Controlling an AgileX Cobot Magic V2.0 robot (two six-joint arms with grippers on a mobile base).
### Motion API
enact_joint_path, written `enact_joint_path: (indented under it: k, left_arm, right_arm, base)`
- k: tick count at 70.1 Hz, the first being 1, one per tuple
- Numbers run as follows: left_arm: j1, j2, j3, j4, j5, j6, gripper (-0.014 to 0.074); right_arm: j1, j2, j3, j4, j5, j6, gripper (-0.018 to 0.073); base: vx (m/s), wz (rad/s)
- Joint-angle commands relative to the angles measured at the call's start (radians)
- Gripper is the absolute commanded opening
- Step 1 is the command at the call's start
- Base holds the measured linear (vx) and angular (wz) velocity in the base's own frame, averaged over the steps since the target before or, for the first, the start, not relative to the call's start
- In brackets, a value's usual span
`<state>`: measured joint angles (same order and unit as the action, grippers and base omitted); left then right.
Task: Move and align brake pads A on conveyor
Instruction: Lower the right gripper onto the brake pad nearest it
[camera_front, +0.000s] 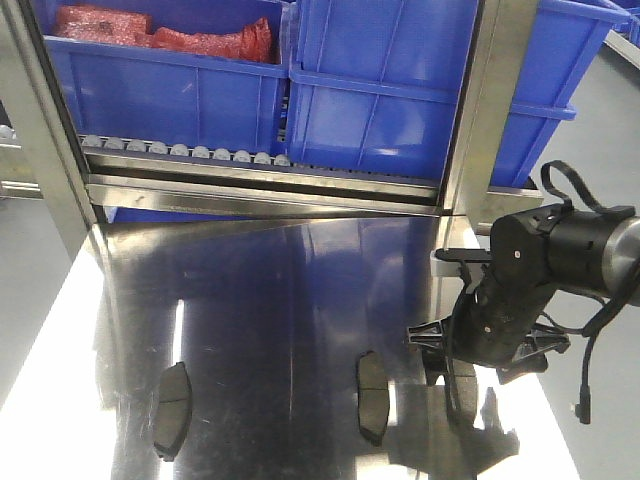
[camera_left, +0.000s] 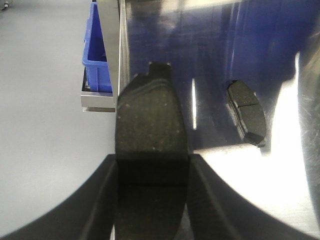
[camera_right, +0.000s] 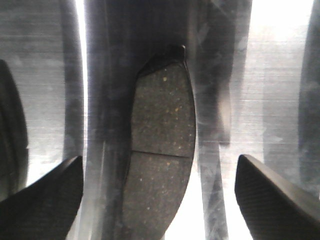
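In the left wrist view my left gripper (camera_left: 151, 200) is shut on a dark grey brake pad (camera_left: 150, 120), held lengthwise above the left edge of the shiny steel conveyor. A second brake pad (camera_left: 246, 112) lies flat on the steel to its right. In the right wrist view my right gripper (camera_right: 160, 200) is open, its fingers wide on either side of a brake pad (camera_right: 160, 150) that lies on the steel. The front view shows the right gripper (camera_front: 475, 355) low at the conveyor's right side, and three pads (camera_front: 172, 408) (camera_front: 371, 396) lying flat. The conveyor is in view.
Blue bins (camera_front: 380, 90) stand on a rack behind the conveyor, one holding red bagged parts (camera_front: 165, 35). A row of small grey rollers (camera_front: 185, 150) runs under them. Steel posts (camera_front: 475, 110) frame the rack. A blue bin (camera_left: 95, 55) sits beyond the conveyor's left edge.
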<state>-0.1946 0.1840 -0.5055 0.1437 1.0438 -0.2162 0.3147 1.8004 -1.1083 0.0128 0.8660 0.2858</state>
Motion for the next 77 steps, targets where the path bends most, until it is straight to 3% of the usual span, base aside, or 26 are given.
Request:
enact_joint_path:
  k: [1,22,53,77]
  left_arm:
    - [0.000,0.010,-0.028,0.012,-0.087,0.000,-0.0006]
    - [0.000,0.010,-0.028,0.012,-0.087,0.000,-0.0006]
    - [0.000,0.010,-0.028,0.012,-0.087,0.000,-0.0006]
    - [0.000,0.010,-0.028,0.012,-0.087,0.000,-0.0006]
  right_arm:
    - [-0.001,-0.028,-0.028,-0.013,-0.015,0.004,0.0582]
    - [-0.001,-0.005,-0.034,-0.013,-0.024,0.004,0.0582]
    - [-0.001,0.044,-0.145,-0.053,0.117,0.007,0.0582]
    - [-0.001,0.047,-0.145,-0.053,0.089,0.012,0.0582]
  base:
    - [0.00,0.00]
    - [0.00,0.00]
    - [0.00,0.00]
    - [0.00,0.00]
